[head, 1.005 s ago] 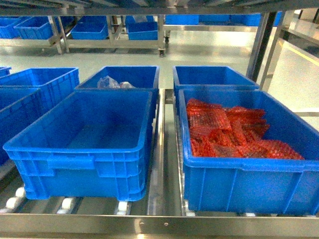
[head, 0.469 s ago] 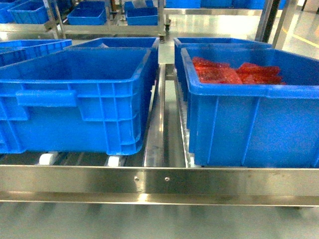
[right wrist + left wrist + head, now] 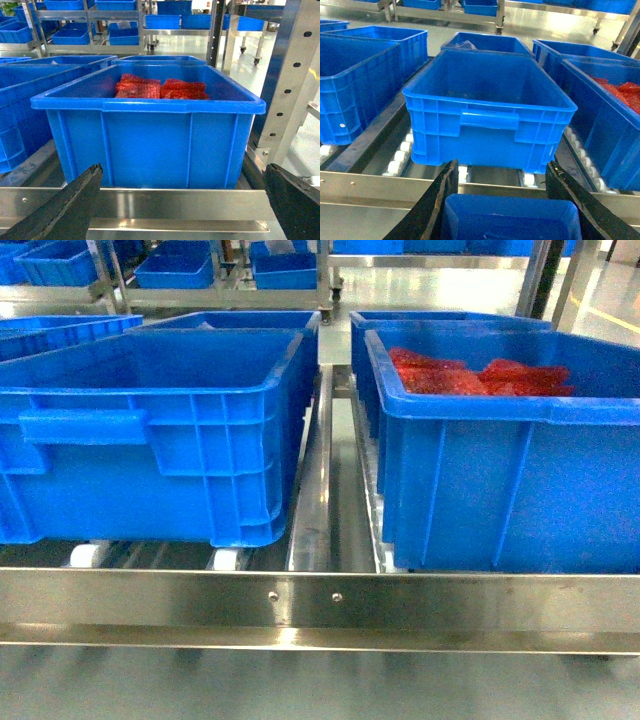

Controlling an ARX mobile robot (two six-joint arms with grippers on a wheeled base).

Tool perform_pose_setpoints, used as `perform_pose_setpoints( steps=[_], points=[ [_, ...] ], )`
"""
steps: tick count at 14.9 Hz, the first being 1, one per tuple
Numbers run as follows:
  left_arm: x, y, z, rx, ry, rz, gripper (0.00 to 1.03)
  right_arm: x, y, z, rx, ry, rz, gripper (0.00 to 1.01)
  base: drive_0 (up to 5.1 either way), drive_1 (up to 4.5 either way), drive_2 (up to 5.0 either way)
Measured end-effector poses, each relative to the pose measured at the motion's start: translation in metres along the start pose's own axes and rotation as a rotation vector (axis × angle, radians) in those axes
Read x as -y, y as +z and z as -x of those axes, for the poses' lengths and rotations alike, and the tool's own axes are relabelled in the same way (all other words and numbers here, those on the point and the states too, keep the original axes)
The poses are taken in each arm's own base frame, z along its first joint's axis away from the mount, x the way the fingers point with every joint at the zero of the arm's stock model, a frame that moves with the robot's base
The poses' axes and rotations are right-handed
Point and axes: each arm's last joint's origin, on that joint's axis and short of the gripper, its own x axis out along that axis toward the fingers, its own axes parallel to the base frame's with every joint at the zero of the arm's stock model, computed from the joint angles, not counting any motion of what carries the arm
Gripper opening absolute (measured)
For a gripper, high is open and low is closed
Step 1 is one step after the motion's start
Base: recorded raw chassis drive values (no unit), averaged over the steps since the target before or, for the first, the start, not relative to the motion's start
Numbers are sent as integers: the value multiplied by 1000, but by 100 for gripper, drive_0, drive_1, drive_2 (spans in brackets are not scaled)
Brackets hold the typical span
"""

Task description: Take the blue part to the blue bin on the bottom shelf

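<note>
In the left wrist view my left gripper (image 3: pixel 502 162) is shut on the blue part (image 3: pixel 510 220), a dark blue block filling the gap between the two black fingers. Just ahead of it, beyond the front steel rail of the bottom shelf (image 3: pixel 370 182), stands the blue bin (image 3: pixel 490 125), with nothing visible inside it. The head view has that blue bin (image 3: pixel 150 430) at left on the bottom shelf (image 3: pixel 320 600), resting on white rollers; neither gripper shows there. My right gripper (image 3: pixel 183 170) is open and holds nothing, facing the shelf rail (image 3: pixel 180 202).
A like crate with red bubble-wrap packets (image 3: pixel 500 470) stands right of the bin, also seen as the crate (image 3: pixel 150 130). More blue crates (image 3: pixel 355 85) sit left and behind. A perforated steel upright (image 3: pixel 290 75) rises at the right.
The head view has dropped from looking down into the crates to nearly level with their walls and moved closer to the front rail.
</note>
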Motion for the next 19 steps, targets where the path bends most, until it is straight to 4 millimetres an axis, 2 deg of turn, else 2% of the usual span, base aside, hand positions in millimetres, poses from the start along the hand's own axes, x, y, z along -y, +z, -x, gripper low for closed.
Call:
perform_pose_setpoints(
  steps=[11,19],
  points=[
    [0,0,0,0,0,0,43,0,0,0,0,0,0,98,-4,397,-404],
    [0,0,0,-1,0,0,43,0,0,0,0,0,0,98,0,0,0]
  ],
)
